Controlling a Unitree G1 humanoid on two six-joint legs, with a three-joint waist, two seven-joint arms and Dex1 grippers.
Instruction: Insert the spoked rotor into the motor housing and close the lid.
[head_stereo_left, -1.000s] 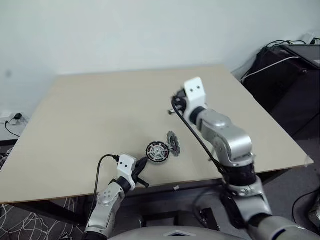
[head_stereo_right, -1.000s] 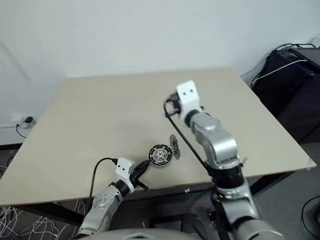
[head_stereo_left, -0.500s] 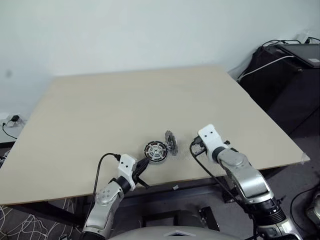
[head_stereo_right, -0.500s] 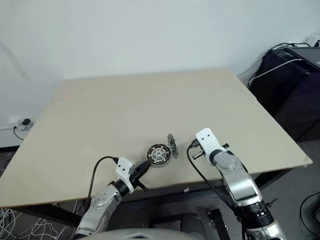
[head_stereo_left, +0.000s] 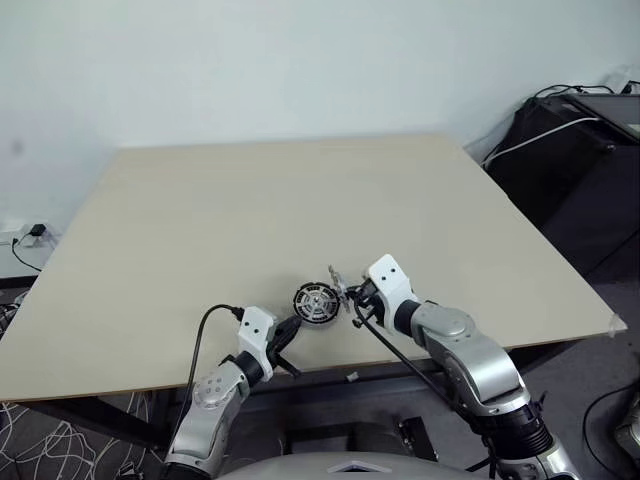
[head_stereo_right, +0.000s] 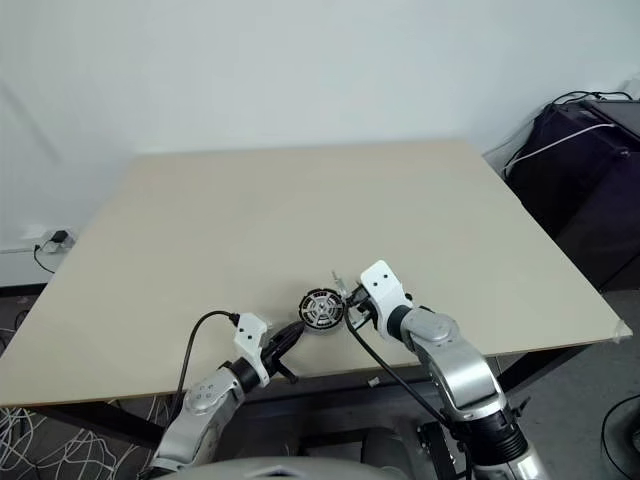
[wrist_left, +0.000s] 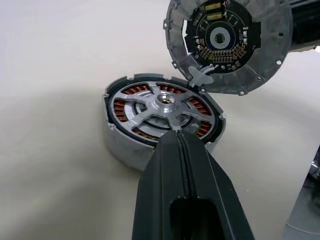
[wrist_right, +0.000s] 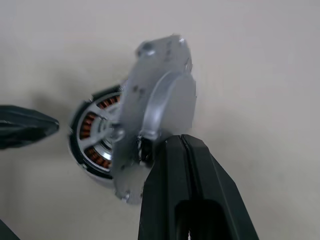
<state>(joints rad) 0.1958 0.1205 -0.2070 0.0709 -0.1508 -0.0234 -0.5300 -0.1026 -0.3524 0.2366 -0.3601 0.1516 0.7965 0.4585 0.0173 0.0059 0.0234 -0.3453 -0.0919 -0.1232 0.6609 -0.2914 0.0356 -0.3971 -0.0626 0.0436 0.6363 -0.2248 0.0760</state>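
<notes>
One motor housing lies flat on the bench, close to the near edge, its copper windings and a silvery spoked rotor seated at its centre. One lid stands on edge at the housing's right side, tilted, touching the housing rim; its inner face carries a circuit ring.

Two pincers are present. The left pincer has its fingers pressed together, holding nothing, its tip just beside the housing's near side. The right pincer is likewise closed with no gap between the fingers, its tip against the lid's outer face; whether it touches the lid cannot be told for certain.

The parts sit near the front edge, leaving little margin there. The rest of the bench, to the back and both sides, is open surface. One cable loops from the left wrist over the front edge.
</notes>
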